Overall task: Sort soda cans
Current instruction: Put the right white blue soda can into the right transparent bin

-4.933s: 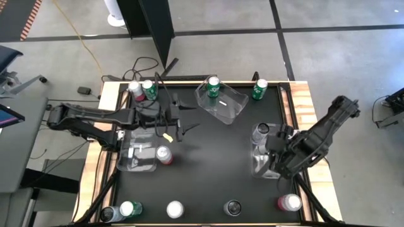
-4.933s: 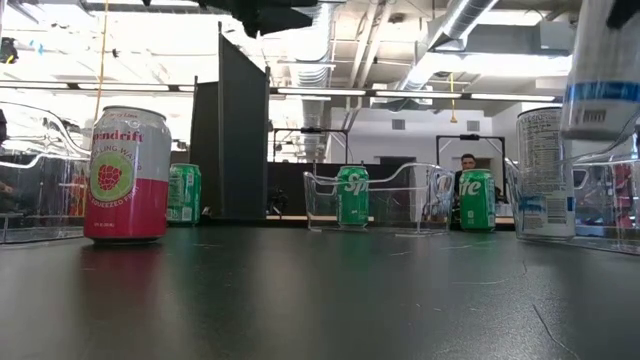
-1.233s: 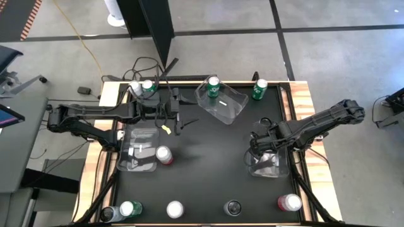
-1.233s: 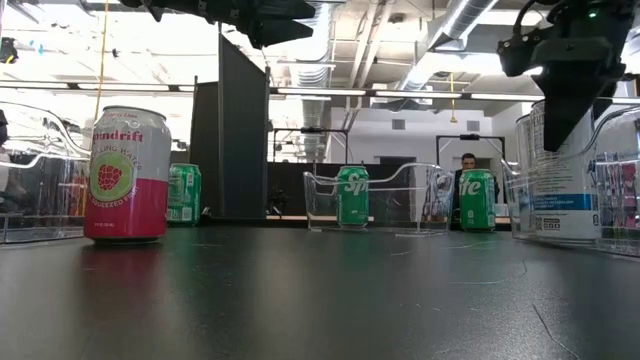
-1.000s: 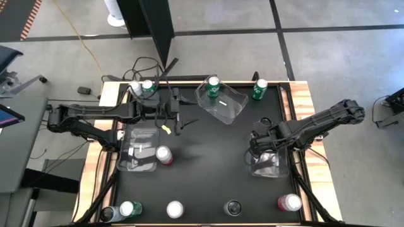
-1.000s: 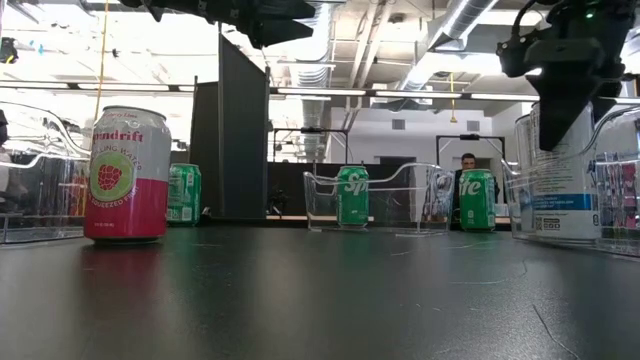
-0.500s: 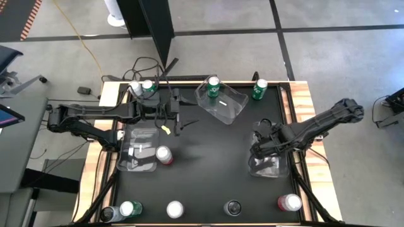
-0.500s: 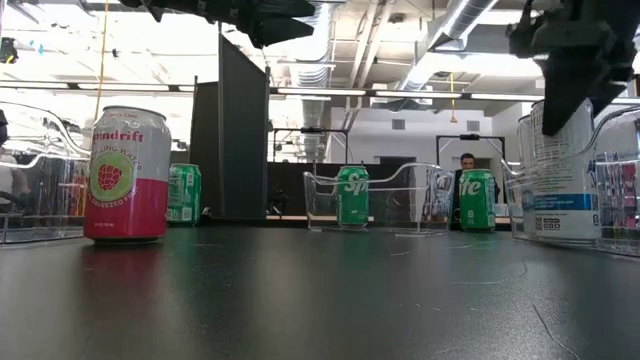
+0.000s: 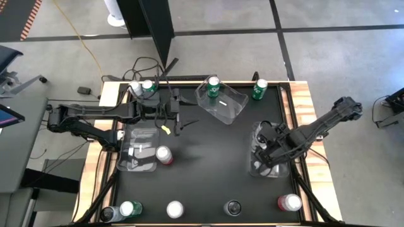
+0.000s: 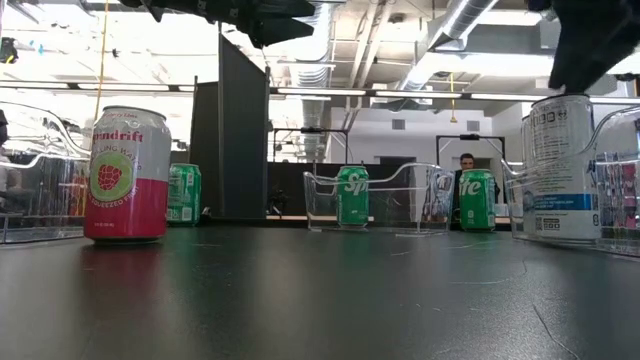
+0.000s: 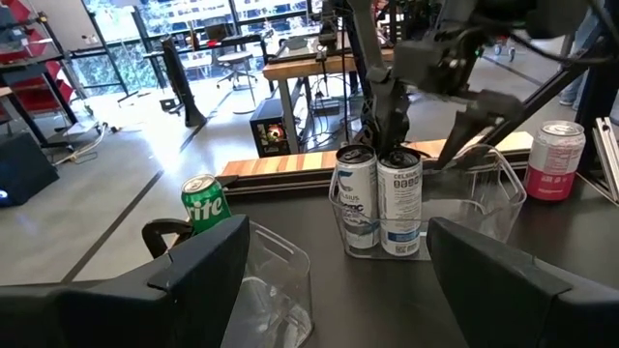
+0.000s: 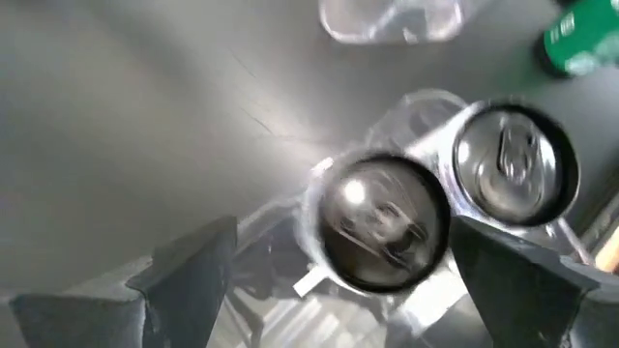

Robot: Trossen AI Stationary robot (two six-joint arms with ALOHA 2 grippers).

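My right gripper (image 9: 264, 153) (image 12: 343, 227) hangs open above the clear bin (image 9: 254, 165) on the table's right side. Two pale cans with dark tops (image 12: 379, 224) (image 12: 515, 169) stand upright in that bin, side by side (image 11: 356, 198) (image 11: 400, 203). My left gripper (image 9: 182, 117) (image 11: 338, 242) waits open above the table's far left part. A pink can (image 9: 163, 155) (image 10: 125, 175) stands beside the left bin. One green can (image 9: 213, 88) stands inside the far bin, another (image 9: 259, 89) by the far edge. Several more cans line the near edge (image 9: 174, 209).
A clear bin (image 9: 140, 151) lies at the left, and another (image 9: 230, 107) at the far middle. Two cans (image 9: 148, 87) stand at the far left corner near loose cables. Bare dark tabletop (image 9: 208, 164) spreads across the middle. A person (image 10: 468, 162) sits far behind the table.
My right gripper has risen away from the top of the can in the right bin and drifted a little toward the table's near edge. The can stays upright in the bin. My left arm has kept still.
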